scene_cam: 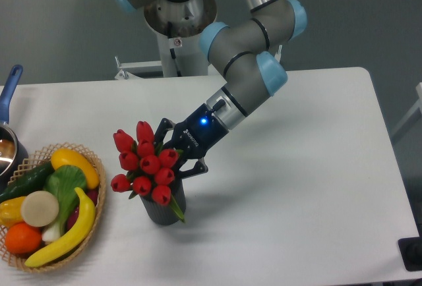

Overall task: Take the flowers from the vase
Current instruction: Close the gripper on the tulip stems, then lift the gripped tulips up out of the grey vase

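Camera view, fixed, looks down on a white table (pixel 297 187). Far left edge: part of a pot (pixel 8 151) with a blue handle. Next, at lower left, a wicker basket (pixel 92 161) holds a yellow squash (pixel 74 165), a cucumber (pixel 28 180), a leafy green (pixel 64 187), a banana (pixel 66 236), an orange (pixel 23 238) and a pale round piece (pixel 39 207). Just right of the basket stands the vase (pixel 163 211), dark grey, upright on the table, apart from the basket. The flowers (pixel 144 166), red tulip heads with green leaves, sit in the vase mouth, heads bunched and leaning up-left above it, stems hidden behind the heads. The gripper (pixel 179 155) comes in from the right, black, blue light lit on its body, fingers reaching in behind the tulip heads just above the vase rim. Fingertips are hidden by the blooms; can't tell if the jaws are closed on the stems or apart. Grey UR5e arm (pixel 247 68) with blue joint caps runs up-right from the gripper to the base (pixel 178 16) at top centre. Right half of table bare white.
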Action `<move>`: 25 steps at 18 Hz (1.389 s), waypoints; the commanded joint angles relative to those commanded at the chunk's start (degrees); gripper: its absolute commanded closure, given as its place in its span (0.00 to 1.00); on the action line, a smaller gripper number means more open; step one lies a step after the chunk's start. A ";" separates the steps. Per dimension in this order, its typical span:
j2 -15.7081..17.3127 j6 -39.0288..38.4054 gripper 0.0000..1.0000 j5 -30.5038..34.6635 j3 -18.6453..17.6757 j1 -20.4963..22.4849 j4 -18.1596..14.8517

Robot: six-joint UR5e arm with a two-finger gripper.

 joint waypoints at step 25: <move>7.20 -19.96 0.59 0.00 7.38 1.23 0.00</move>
